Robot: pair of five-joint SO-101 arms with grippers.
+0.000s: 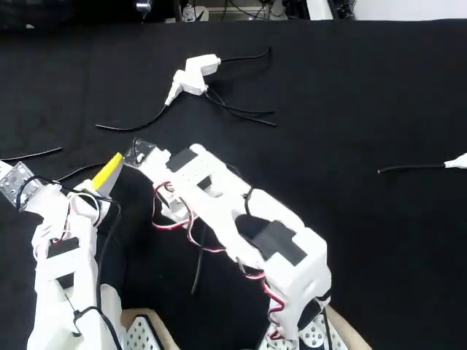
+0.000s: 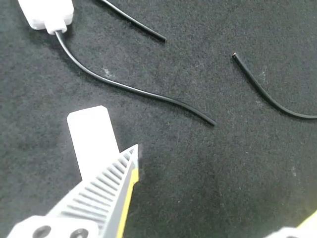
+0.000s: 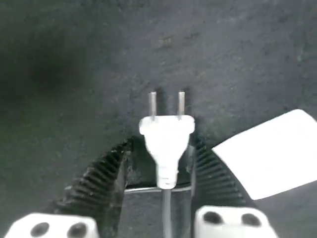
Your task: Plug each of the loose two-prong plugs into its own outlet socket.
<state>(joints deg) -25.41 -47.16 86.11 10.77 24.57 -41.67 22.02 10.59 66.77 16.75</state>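
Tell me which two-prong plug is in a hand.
None yet; one lies between the right hand's open fingers, prongs pointing outward. The loose plug at the high view's right edge lies on the table, untouched.

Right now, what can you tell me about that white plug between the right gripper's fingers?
The plug is white, plastic-looking, with two straight metal prongs pointing away from the right gripper. Its flared body narrows to a collar, where a dark cord leaves backward. The gripper's dark ribbed fingers stand on either side of it over the black cloth.

Even light lies flat on my black table (image 1: 365,95). The plug (image 3: 166,131) between my right claw's fingers shines pale white; a dim shadow darkens the table beyond it.
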